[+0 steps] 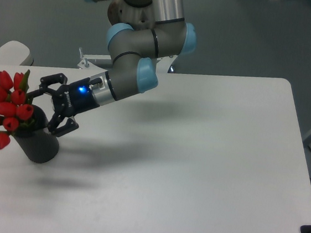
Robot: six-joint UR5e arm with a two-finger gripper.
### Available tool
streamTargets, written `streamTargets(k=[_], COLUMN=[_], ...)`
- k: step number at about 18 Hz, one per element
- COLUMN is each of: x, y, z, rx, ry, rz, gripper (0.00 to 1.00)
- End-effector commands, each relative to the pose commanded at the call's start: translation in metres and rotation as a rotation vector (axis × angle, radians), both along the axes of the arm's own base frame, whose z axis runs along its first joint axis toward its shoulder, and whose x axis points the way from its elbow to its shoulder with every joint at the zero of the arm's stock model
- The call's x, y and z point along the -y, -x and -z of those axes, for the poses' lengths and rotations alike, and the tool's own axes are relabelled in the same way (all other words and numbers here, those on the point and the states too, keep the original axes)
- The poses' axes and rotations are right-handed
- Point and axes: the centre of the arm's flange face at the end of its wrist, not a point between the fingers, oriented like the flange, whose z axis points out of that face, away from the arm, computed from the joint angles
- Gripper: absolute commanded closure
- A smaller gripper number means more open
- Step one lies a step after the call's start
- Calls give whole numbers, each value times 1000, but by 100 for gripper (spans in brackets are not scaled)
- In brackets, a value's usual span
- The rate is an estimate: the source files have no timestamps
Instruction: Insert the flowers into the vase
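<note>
1. The release step looks done: the tulip bunch (7, 109) sits with its stems down in the dark grey vase (38, 140), and the gripper (50, 104) hangs just to the right of the vase mouth with nothing in it.
2. The fingers (52, 79) are spread wide, one prong up near the top of the blooms and the other lower, by the vase's upper right edge; neither visibly grips a stem, though the lower one is close enough to the rim that contact cannot be ruled out.
3. The vase stands upright near the left edge of the white tabletop (196, 154), well apart from anything else on it.
4. The bunch leans out to the left over the rim, its red closed buds fanned loosely, one bud drooping low on the far left, with green leaves poking out among them. The stems themselves are hidden inside the vase and behind the buds.
5. In my judgement the next move is a clean retreat: draw the open fingers back to the right and upward, away from the rim, without brushing the buds or nudging the vase, since the lopsided lean of the bunch could make it tip or slide.
</note>
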Motion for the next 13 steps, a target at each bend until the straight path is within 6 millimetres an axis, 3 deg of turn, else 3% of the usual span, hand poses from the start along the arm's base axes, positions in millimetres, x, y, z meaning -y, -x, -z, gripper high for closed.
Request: streamTargets(k=[9, 13], x=[51, 51], y=[91, 142], z=[-24, -73], rx=[-363, -569], ry=[178, 287], rz=[-182, -264], gripper=[0, 0])
